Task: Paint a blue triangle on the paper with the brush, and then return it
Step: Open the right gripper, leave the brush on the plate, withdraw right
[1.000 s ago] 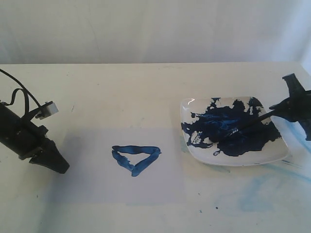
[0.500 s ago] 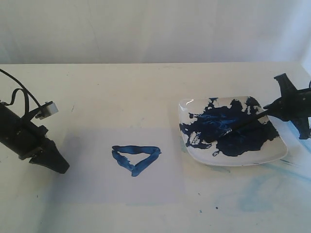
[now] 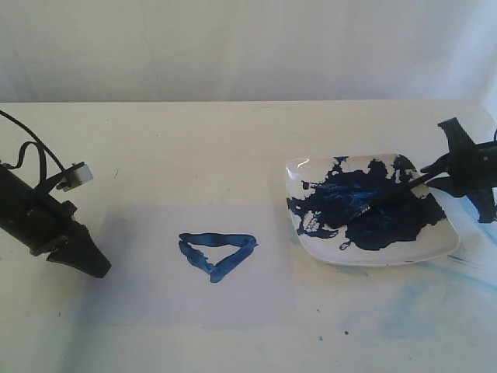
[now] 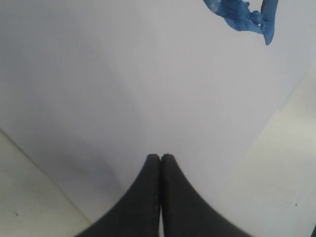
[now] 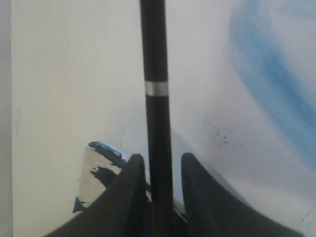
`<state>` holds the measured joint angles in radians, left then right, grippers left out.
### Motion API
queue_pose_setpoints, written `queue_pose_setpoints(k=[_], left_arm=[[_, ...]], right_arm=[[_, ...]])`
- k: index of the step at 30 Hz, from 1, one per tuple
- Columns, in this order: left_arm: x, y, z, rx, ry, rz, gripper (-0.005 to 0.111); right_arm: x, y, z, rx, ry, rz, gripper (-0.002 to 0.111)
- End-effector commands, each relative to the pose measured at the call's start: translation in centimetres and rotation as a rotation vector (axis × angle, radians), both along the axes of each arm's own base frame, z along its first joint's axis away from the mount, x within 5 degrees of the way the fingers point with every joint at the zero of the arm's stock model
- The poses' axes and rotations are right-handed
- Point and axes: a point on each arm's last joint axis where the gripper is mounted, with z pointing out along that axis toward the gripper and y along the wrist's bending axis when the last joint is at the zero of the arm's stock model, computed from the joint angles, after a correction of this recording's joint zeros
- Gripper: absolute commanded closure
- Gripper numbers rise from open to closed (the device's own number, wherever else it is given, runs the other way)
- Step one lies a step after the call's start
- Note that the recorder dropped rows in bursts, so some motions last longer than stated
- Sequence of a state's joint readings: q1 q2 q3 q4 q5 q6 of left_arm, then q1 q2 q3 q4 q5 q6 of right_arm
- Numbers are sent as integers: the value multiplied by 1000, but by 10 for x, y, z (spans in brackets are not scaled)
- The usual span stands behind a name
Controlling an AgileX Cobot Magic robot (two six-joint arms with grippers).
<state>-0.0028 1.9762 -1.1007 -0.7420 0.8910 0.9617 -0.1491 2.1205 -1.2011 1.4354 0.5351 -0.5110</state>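
The paper [image 3: 155, 295] lies flat near the front edge of the tabletop [image 3: 194, 148], left of centre. The blue triangle [image 3: 217, 238] sits on the right-hand half of the sheet as a closed outline of thick, uneven strokes, with one point toward the front edge.

The left gripper [image 3: 99, 270] is over the left part of the paper and angled down. In the left wrist view, this gripper [image 4: 160, 157] has its jaws pressed together with nothing between them. The paper [image 4: 123, 74] is beneath it and a corner of the blue triangle [image 4: 237, 15] lies beyond.

The plate [image 3: 326, 245] stands toward the right edge of the tabletop, just beside the paper. A large dark-blue paint blotch [image 3: 388, 225] covers most of it. The brush [image 3: 388, 198] has its bristle end in the blotch, and its handle crosses the plate's right rim.

The right gripper [image 3: 446, 167] is at the handle's outer end. In the right wrist view, the jaws of this gripper [image 5: 159, 160] stand apart on either side of the brush [image 5: 154, 59]. A sliver of space shows beside the handle, so they are not clamped on it. Pale-blue smears [image 3: 411, 311] mark the tabletop near the front right corner.
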Motion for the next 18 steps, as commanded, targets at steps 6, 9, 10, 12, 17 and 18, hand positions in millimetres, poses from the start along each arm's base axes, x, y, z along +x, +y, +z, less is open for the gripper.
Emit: queue_pose_setpoints(k=[6,9,10,12,17,18], left_arm=[[-2,-1,-1,-19,21,-5,107],[-2,-1,-1,-19,21,-5,107],[-2,-1,-1,-19,21,-5,107],[-2,-1,-1,-19,21,-5,107],[-2,-1,-1,-18,20,-4,107],[-2,-1,-1,-18,20,-4,107]], right_arm=[[-2,-5,5,14,-13,4,56],[-3,-13,14,30,-33,-3,51],[-3,-15,19,31,-43,-4,51],[-5,-22,29,26,-65,-4,51],[-12,-34,53,-44,-115,38,51],[-14,-36,59,-57,-125,47,51]])
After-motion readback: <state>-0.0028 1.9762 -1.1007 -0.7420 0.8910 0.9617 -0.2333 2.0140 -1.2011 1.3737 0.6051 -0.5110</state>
